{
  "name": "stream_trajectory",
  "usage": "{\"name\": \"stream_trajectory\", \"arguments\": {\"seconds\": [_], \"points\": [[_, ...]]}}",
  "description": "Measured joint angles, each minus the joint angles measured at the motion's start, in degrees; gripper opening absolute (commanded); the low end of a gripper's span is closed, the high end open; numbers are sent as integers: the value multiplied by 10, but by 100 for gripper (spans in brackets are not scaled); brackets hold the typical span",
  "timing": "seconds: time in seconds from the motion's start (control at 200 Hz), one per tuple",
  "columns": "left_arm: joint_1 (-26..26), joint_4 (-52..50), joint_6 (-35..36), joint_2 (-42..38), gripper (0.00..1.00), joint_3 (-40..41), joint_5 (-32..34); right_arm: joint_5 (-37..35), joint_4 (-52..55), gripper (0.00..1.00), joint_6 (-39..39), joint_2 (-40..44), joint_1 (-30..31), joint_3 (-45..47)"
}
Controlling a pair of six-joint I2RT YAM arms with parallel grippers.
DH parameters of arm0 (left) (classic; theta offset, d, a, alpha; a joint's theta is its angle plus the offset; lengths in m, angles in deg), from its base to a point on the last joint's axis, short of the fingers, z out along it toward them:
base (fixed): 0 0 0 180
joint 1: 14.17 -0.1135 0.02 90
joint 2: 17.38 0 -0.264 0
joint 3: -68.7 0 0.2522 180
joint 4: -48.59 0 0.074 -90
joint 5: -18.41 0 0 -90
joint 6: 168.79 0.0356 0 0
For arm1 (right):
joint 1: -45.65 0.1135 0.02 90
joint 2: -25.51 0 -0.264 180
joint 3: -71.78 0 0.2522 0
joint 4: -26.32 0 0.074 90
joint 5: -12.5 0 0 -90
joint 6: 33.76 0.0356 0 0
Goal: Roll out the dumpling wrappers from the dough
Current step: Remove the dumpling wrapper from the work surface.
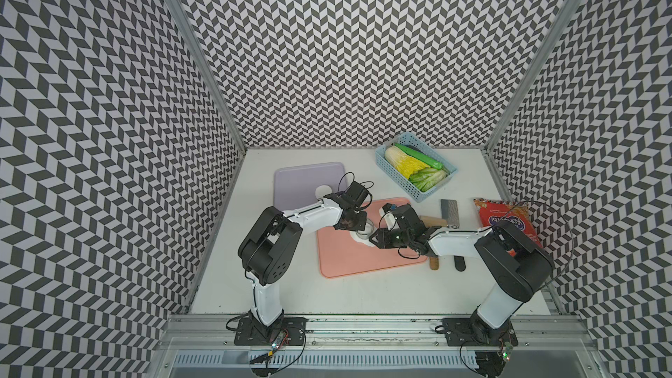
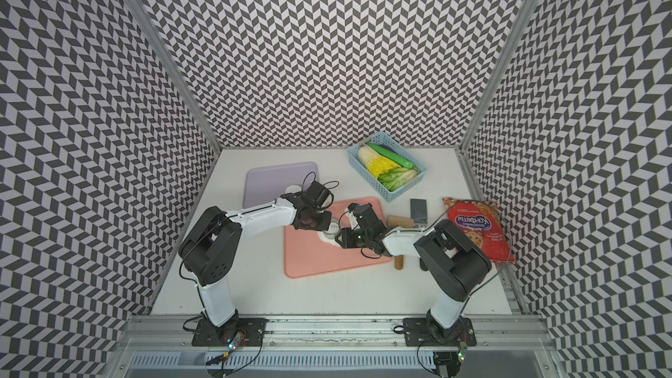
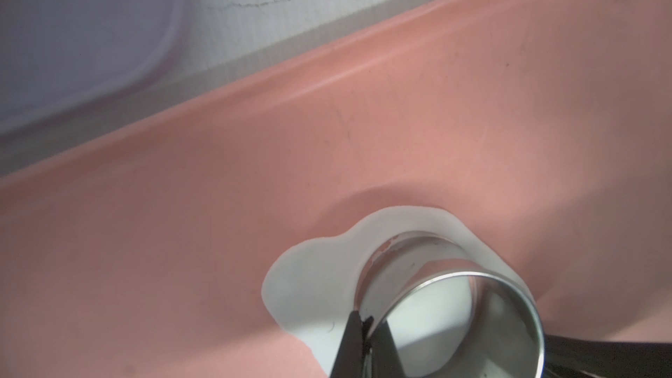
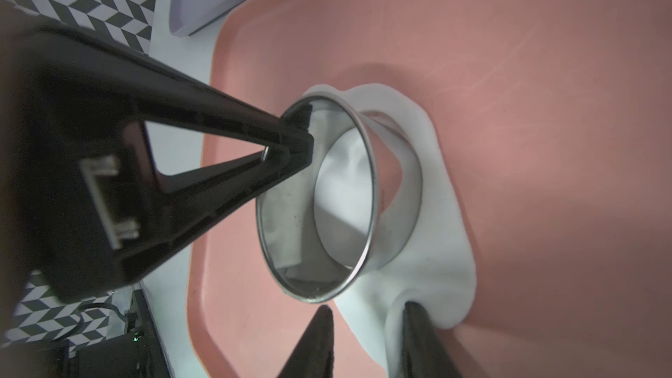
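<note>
1. My left fingers [image 4: 236, 119] are clenched on the wall of the ring cutter [image 4: 400, 212], which is pressed into the dough [image 4: 447, 212] on the pink board [image 4: 545, 140].
2. My right fingers [image 4: 422, 347] stand apart with the dough edge between them, not pinched yet.
3. Best: hold the cutter down firmly, pinch only scrap outside the ring, and peel slowly so nothing inside tears.
</note>
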Motion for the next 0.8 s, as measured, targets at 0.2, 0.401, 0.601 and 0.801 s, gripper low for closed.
{"name": "stream_trajectory", "arguments": {"seconds": [0.2, 0.401, 0.601, 0.801], "points": [[0, 0, 0, 0, 0, 0, 0, -15, 22, 41, -9, 20, 5, 1], [0, 0, 0, 0, 0, 0, 0, -27, 55, 45, -9, 79, -2, 4], [0, 0, 0, 0, 0, 0, 0, -30, 53, 48, -10, 68, -12, 4], [0, 0, 1, 0, 0, 0, -1, -30, 29, 50, -10, 25, -16, 2]]}}
